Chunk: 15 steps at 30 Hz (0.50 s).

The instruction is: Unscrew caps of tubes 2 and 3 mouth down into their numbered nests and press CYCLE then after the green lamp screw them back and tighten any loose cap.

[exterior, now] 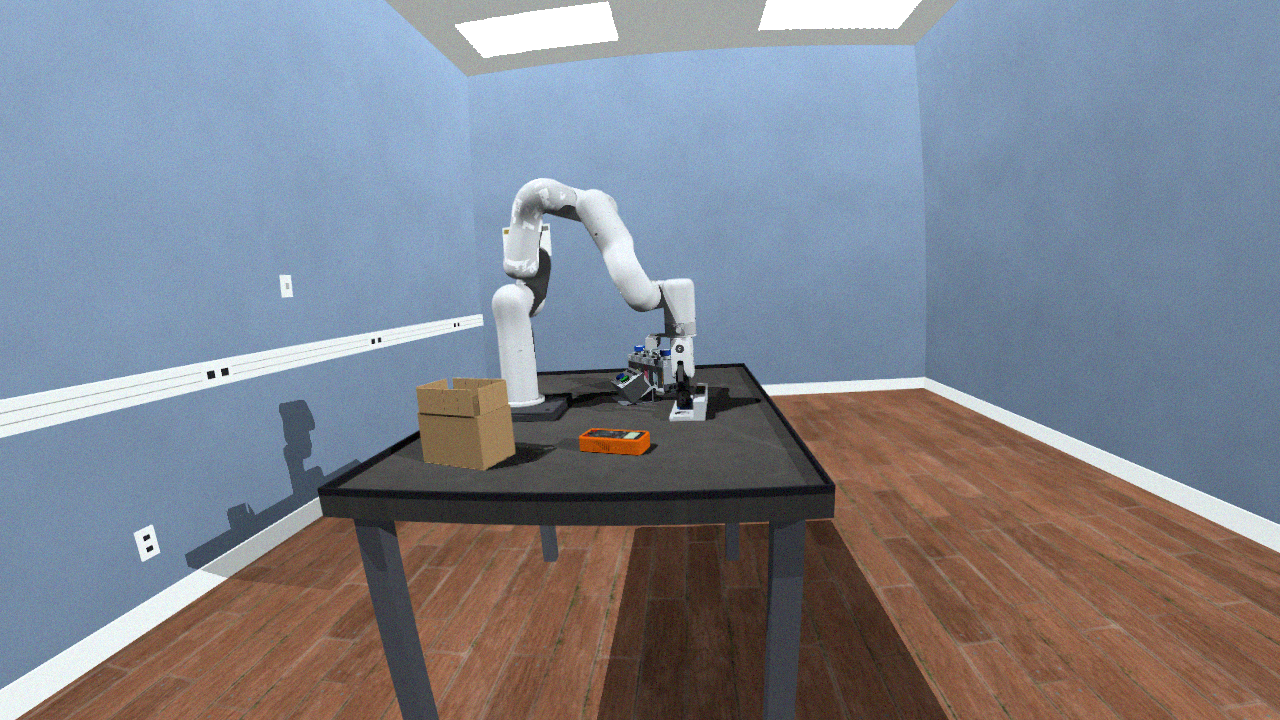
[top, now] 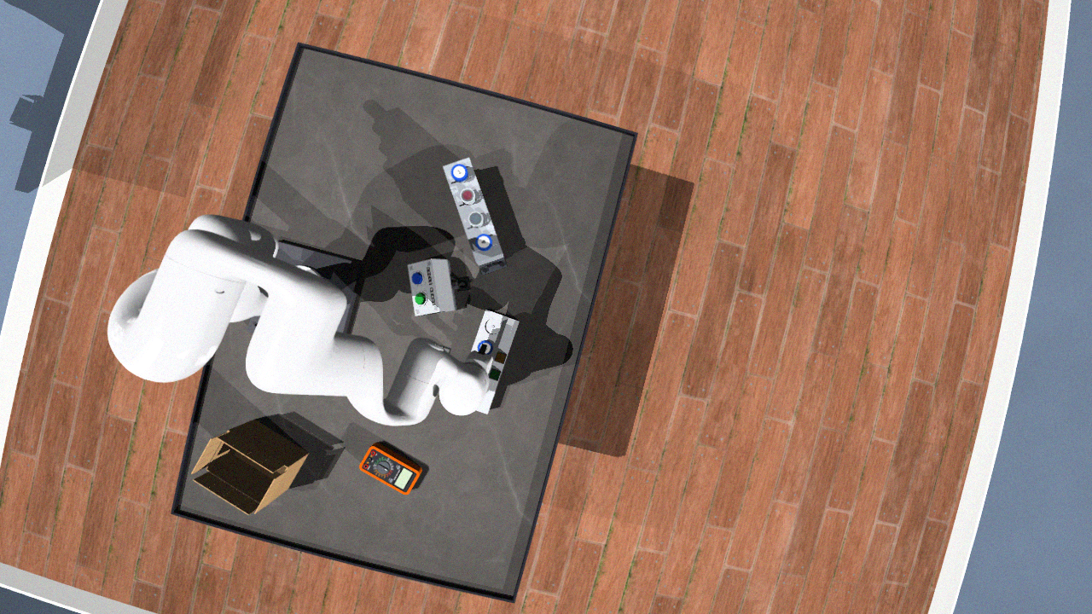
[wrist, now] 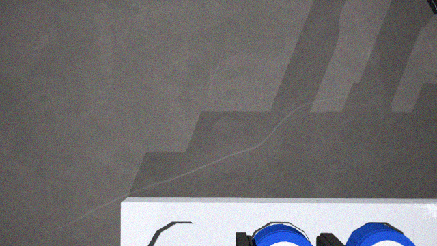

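Blue screw cap (wrist: pixel 278 235): round, white-faced, gripped between the dark fingers of the gripper (exterior: pixel 682 374), low over the white cap tray (top: pixel 501 328) near the counter's right edge. A second blue cap (wrist: pixel 379 234) sits beside it. Decapping station (top: pixel 492 256): toward the far edge. Key housing (top: pixel 441 286): between the two.

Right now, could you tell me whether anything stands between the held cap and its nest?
Nothing visible does. The gripper is shut on a blue cap right over a nest outline on the cap tray, beside the other cap already set down. The nest floor is hidden under it.
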{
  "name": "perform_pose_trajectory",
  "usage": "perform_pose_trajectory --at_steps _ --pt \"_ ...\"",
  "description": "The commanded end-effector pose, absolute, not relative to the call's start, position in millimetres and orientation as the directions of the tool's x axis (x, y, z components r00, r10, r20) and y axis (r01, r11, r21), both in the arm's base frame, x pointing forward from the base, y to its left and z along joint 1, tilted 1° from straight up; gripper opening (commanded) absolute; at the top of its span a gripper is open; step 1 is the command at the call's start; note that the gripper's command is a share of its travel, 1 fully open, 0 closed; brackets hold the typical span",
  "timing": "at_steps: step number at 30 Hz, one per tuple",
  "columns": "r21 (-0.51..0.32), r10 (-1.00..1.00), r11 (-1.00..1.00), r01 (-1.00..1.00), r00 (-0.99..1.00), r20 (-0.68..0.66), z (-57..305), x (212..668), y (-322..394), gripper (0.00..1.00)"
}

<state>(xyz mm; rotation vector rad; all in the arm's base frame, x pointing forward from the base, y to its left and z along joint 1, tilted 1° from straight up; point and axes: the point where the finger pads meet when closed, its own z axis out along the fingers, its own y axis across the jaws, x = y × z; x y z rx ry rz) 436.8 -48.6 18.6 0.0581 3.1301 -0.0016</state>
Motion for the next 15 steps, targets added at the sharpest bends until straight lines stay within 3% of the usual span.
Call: perform_pose_trajectory --at_steps 1,11,12,15 --pt "-0.008 0.037 0.999 0.037 -0.999 -0.014 17.4 438.0 -48.8 0.0" --pt "-0.008 0.037 0.999 0.037 -0.999 -0.014 15.9 438.0 -48.8 0.0" --pt "-0.008 0.037 0.999 0.037 -0.999 -0.014 15.9 438.0 -48.8 0.46" --pt "-0.008 0.037 0.999 0.037 -0.999 -0.014 15.9 438.0 -48.8 0.46"
